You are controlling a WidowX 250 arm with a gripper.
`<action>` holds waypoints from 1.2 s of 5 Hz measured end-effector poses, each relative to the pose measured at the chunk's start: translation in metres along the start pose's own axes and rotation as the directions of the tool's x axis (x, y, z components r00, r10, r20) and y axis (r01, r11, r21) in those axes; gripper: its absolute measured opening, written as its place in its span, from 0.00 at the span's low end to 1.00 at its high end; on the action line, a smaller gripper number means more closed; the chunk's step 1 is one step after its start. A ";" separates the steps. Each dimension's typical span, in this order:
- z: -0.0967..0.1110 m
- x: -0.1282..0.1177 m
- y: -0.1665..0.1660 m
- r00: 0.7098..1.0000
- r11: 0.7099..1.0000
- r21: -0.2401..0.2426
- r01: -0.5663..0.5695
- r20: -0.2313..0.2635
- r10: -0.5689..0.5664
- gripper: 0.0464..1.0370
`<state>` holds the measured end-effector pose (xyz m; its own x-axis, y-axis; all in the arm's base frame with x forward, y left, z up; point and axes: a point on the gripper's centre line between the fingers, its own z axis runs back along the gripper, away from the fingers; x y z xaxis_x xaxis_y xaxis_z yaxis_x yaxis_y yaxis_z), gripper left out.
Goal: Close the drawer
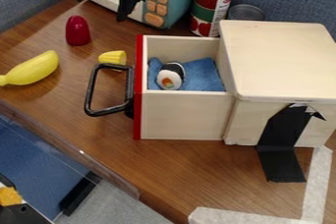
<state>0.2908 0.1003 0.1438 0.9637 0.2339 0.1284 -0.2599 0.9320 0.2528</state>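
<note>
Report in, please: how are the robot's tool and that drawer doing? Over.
Tool open, up by the teal box. Drawer standing open, sushi roll and blue cloth inside. Nothing seen blocking its way in.

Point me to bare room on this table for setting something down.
Bare table lies on the open drawer's near side, between the clear panel and black tape. The box top is bare too. It's crowded at the handle, beside the yellow piece, and around the cans behind.
</note>
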 end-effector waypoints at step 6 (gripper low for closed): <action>-0.077 -0.042 0.059 0.806 0.804 -0.052 0.592 0.068 -0.588 0.96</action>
<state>0.2397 0.1668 0.0793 0.9254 -0.3786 0.0198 0.3643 0.9025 0.2297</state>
